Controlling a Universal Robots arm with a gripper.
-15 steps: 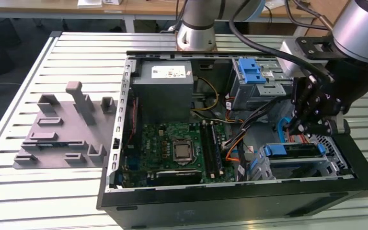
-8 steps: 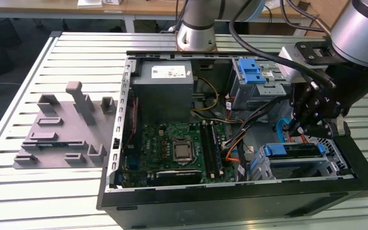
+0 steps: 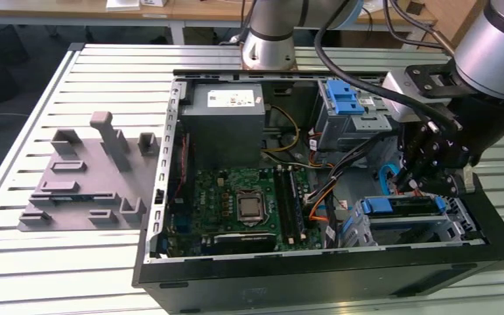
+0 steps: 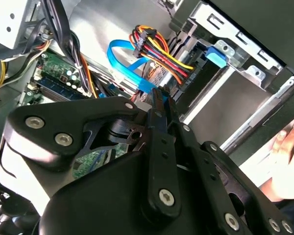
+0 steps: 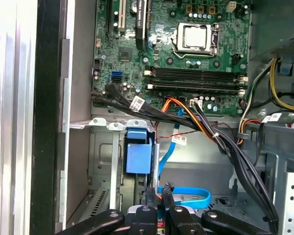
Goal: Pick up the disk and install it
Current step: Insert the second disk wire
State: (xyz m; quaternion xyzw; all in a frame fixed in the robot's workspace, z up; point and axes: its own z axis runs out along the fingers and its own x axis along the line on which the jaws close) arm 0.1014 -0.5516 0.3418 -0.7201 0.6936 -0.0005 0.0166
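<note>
Inside the open case (image 3: 322,275), at the end nearest the exterior view's right, the arm (image 3: 497,52) reached steeply down, its gripper (image 3: 432,177) hanging just above the drive cage where the disk (image 3: 401,209) sat edge-on between blue rails, near the case's front wall. In both wrist views the fingers (image 5: 151,196) stood drawn almost together with something thin between them. The first wrist view looked down past them to a blue tab (image 5: 138,156), a blue cable (image 5: 191,196) and the motherboard (image 5: 186,49), while the second wrist view caught a person's hand (image 4: 289,147) resting outside the case.
</note>
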